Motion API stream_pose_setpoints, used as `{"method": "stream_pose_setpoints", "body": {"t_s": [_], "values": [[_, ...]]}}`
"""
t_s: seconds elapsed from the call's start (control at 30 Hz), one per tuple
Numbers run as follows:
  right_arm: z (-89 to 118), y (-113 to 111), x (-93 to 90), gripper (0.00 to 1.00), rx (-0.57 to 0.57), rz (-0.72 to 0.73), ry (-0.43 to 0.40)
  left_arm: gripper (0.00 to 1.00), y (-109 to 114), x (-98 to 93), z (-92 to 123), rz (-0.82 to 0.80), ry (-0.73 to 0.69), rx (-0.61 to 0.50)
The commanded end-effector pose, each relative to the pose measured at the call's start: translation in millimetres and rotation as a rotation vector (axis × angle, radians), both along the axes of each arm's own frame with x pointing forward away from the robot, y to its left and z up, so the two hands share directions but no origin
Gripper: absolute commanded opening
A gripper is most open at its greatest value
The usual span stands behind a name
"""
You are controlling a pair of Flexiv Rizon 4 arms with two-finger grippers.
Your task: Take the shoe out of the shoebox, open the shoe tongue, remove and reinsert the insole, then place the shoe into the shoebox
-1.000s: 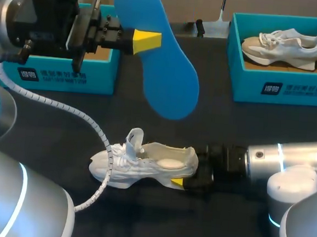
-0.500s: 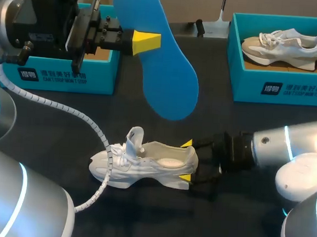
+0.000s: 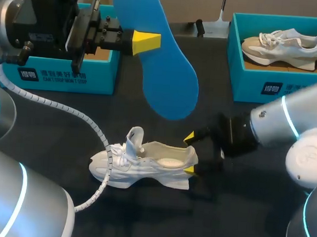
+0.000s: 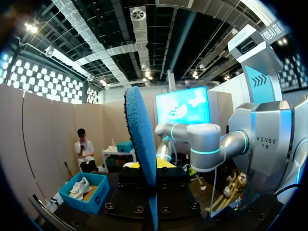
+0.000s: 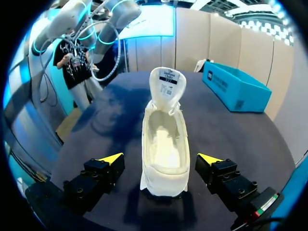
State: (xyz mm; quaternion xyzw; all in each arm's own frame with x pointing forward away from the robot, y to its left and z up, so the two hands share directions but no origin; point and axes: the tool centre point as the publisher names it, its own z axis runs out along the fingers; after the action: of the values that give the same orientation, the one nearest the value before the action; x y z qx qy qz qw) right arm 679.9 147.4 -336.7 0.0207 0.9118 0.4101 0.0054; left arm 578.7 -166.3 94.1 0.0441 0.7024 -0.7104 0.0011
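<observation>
Insole [image 3: 163,58] gripped by left end effector [image 3: 146,43], above shoe [image 3: 144,164]
Right end effector [image 3: 190,154] spread wide, fingers either side of shoe's heel

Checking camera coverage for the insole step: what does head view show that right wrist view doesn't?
Head only: blue insole held up in the left jaws; right shoebox holding a second shoe. Right wrist only: the label on the raised tongue. Both: white shoe on the table, right jaws open either side of its heel, left shoebox.
</observation>
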Motion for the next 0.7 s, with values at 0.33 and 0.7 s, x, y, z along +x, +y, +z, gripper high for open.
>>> {"method": "stream_pose_setpoints", "body": {"t_s": [0.33,0.7], "values": [[26,7,-3.4,1.0,-0.792,-0.003,0.044,0.0,-1,0.2,-1,-0.001,-0.001,-0.001],[35,7,-1.9,1.0,-0.966,-0.067,0.062,0.0,-1,0.2,-1,-0.001,-0.001,-0.001]]}}
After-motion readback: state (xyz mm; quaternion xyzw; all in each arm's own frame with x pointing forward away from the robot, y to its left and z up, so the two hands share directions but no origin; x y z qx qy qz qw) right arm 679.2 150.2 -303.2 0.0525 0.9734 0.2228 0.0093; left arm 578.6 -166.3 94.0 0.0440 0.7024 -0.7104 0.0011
